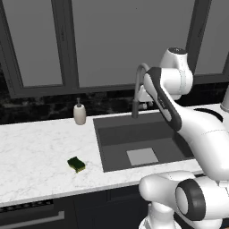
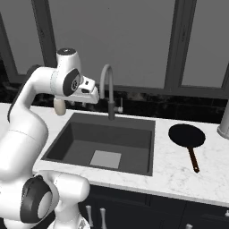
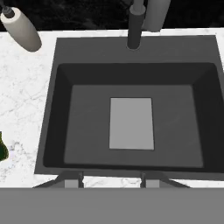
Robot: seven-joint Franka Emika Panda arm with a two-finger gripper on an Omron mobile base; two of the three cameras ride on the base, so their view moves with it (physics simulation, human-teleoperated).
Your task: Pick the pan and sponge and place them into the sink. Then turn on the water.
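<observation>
The hand (image 3: 111,178) hangs above the sink (image 3: 52,131) with nothing between its fingers; how wide they stand is hard to tell. The sponge (image 1: 76,164) lies on the desk (image 1: 31,156) left of the sink, near the front edge. The pan (image 2: 187,135) sits on the desk right of the sink, handle toward the front.

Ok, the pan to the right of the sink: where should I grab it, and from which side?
Take the pan by its thin handle, coming straight down from above. It lies flat on the counter, bowl toward the wall and handle pointing at the front edge; the round bowl looks too wide for the end effector, so close across the handle.
</observation>
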